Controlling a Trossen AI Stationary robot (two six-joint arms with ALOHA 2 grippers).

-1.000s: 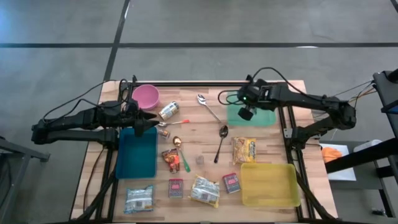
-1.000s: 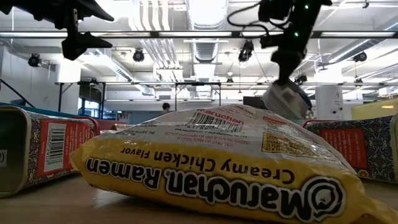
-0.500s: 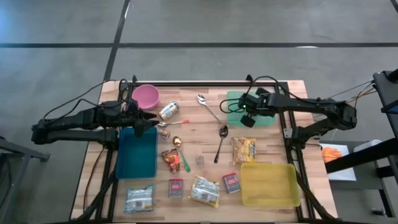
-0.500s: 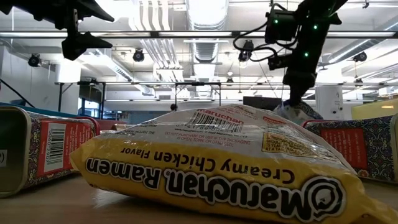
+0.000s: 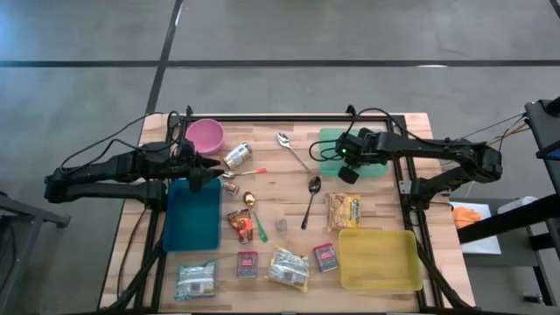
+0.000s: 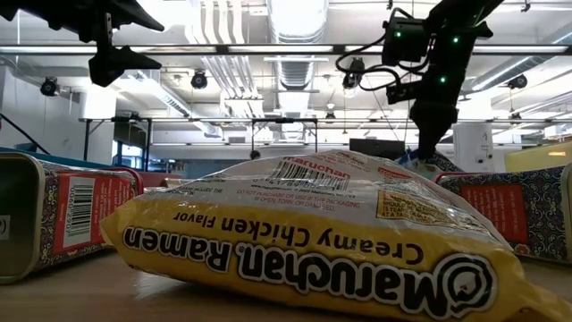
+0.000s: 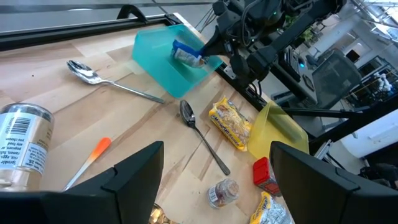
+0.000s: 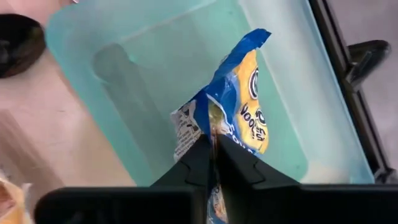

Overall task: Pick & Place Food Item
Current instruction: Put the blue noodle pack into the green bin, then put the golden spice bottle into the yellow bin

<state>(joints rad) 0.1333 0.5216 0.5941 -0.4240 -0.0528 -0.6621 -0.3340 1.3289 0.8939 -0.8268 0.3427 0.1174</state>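
A blue-and-yellow snack packet (image 8: 241, 118) is down inside the teal tray (image 5: 374, 168) at the table's far right, with my right gripper (image 8: 213, 148) shut on it. The left wrist view shows the packet (image 7: 186, 55) inside that tray (image 7: 158, 59), under the right arm. In the low view the right arm (image 6: 435, 85) comes down behind the yellow ramen pack (image 6: 304, 237), which hides most of the packet. My left gripper (image 7: 217, 180) waits open at the table's left, above the blue tray (image 5: 193, 219). My right gripper pinches the packet around its middle between its two fingers. The fingers (image 8: 233, 163) slant down from above. The packet hangs tilted below them into the teal tray; whether its lower end (image 8: 255, 43) rests on the tray floor I cannot tell.
A pink bowl (image 5: 206, 135), a can (image 5: 237, 156) and several spoons (image 5: 294, 150) (image 5: 311, 198) lie in the middle. Nearer the front are a noodle pack (image 5: 344, 211), a yellow tray (image 5: 378, 259), small red boxes (image 5: 325, 256) and other packets (image 5: 287, 268).
My right gripper has come down toward the teal tray and tipped further downward, still shut on the packet. The packet has gone down from above the tray rim into the tray, behind the ramen pack in the low view.
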